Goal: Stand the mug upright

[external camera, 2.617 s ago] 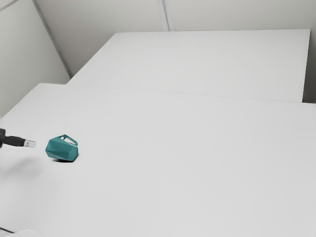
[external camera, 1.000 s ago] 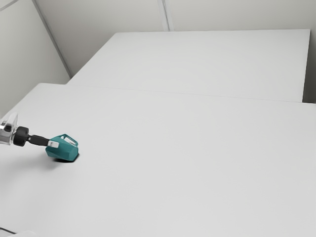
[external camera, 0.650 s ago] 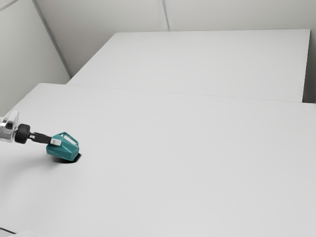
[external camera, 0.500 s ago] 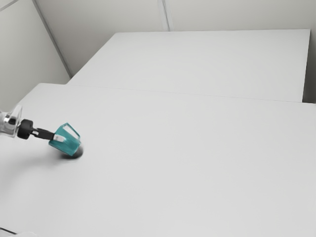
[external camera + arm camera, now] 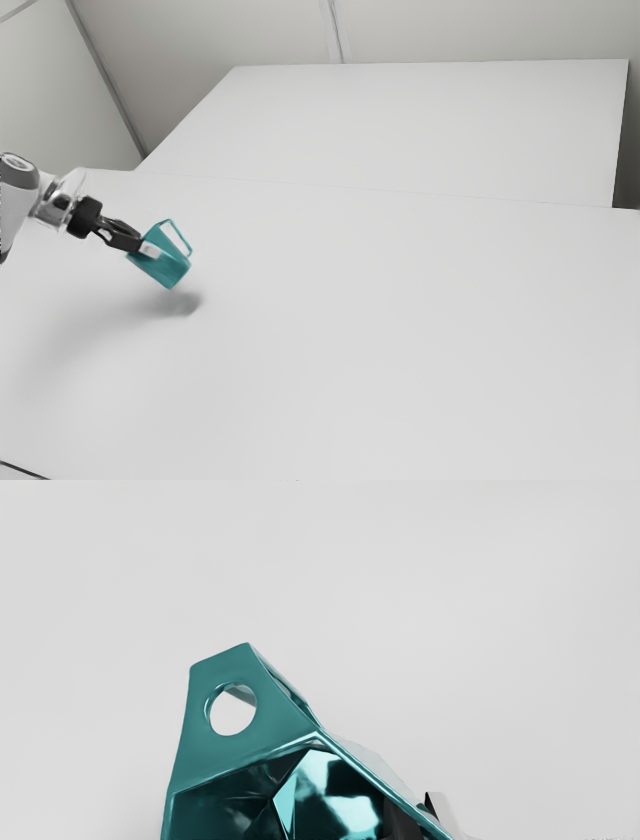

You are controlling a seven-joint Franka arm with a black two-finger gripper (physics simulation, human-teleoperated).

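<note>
In the exterior view, my gripper (image 5: 148,249) holds the teal faceted mug (image 5: 168,270) above the white table (image 5: 350,330), with a shadow beneath it. The mug is tilted, its mouth toward my hand and its base pointing down toward the exterior view's right; its handle is on the upper side. In the wrist view, the mug (image 5: 215,760) shows its open mouth and the handle with a round hole. My gripper (image 5: 420,816) is shut on the mug's wall near the rim, one finger inside the mouth and the other outside.
A second white surface (image 5: 420,125) adjoins the table's far side. Pale walls stand behind and at the exterior view's left. A dark cable (image 5: 22,470) lies at the exterior view's lower left corner.
My gripper reached the mug, took hold of its wall and lifted it off the table, moving it up and toward the exterior view's right. The mug's base has tipped further downward.
</note>
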